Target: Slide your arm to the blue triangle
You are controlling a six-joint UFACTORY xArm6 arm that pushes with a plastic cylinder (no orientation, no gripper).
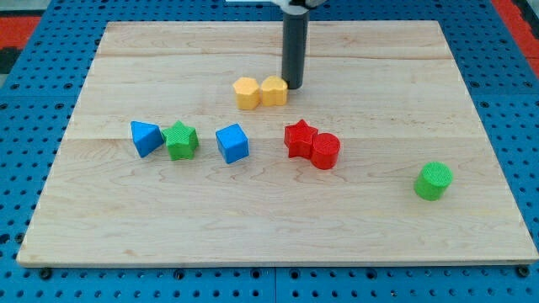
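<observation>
Tip [295,86] of my rod, which has no hand to open or close, is near 2 yellow blocks [260,92] near the table's top edge, well apart from the blue triangle [145,138] toward the left edge.

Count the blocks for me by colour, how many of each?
Blue: 2, blue triangle and blue cube
Green: 2, green star and green cylinder
Red: 2, red star and red cylinder
Yellow: 2, yellow hexagon and yellow block
Total: 8
</observation>
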